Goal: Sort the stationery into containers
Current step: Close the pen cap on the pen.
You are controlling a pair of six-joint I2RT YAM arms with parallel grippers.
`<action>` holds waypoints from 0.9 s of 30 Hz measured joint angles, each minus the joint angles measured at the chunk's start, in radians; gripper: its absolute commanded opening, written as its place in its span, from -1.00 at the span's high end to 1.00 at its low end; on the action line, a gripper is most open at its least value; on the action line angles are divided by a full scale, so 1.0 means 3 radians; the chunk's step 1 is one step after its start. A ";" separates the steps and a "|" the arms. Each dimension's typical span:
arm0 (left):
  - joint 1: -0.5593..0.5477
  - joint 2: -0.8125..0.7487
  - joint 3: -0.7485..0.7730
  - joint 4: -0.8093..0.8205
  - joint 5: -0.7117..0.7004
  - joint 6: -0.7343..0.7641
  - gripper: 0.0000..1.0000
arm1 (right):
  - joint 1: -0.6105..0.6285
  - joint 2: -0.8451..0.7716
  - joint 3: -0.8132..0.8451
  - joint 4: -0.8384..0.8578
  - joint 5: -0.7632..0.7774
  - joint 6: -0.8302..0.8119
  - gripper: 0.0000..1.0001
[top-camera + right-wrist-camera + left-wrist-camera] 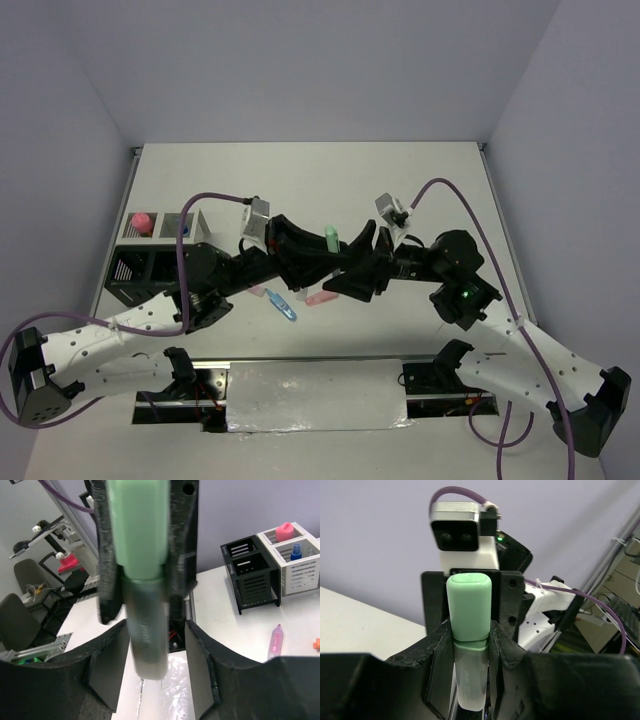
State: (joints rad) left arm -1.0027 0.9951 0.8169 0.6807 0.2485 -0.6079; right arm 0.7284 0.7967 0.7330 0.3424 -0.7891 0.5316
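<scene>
My left gripper [312, 256] is shut on a mint-green highlighter [329, 237] and holds it above the table's middle. In the left wrist view the pen [468, 611] stands between the pads, cap outward. My right gripper [357, 257] faces it, open. In the right wrist view its jaws stand on either side of the pen's grey lower end [146, 645], with gaps on both sides. The containers stand at the left: white compartments [163, 224] holding a pink-capped tube [141, 220] and a blue-capped bottle [185, 229], and black compartments [140, 268].
A blue pen [284, 305] and pink items [320, 298] lie on the table under the grippers. The right wrist view shows a pink-purple pen [275, 640], an orange item [316, 644], and the black [252, 577] and white [295, 555] compartments.
</scene>
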 measured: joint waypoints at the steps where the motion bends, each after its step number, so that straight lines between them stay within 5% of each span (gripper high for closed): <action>1: -0.0010 0.0000 0.0005 -0.0010 -0.0053 0.0011 1.00 | 0.0037 0.0001 0.0011 -0.0017 0.0047 -0.0028 -0.04; 9: -0.0051 0.0000 0.0052 -0.0151 -0.0308 0.0036 1.00 | 0.0164 0.0001 0.0064 -0.0173 0.0306 -0.0209 0.97; 14: -0.0051 0.0000 0.0075 -0.0251 -0.0378 0.0097 -0.43 | 0.0169 0.0001 0.0064 -0.0251 0.0366 -0.0271 1.00; 17: -0.0051 -0.0005 0.0142 -0.0385 -0.0484 0.0150 -0.91 | 0.0170 0.0001 0.0064 -0.0290 0.0399 -0.0292 1.00; 27: -0.0050 -0.0145 0.0497 -0.0743 -0.0690 0.0390 -0.80 | 0.0173 0.0001 0.0064 -0.0284 0.0280 -0.0292 1.00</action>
State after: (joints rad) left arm -1.0176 0.9516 0.9661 0.4580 0.0414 -0.4908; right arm 0.7803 0.7971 0.7521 0.2573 -0.7052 0.4438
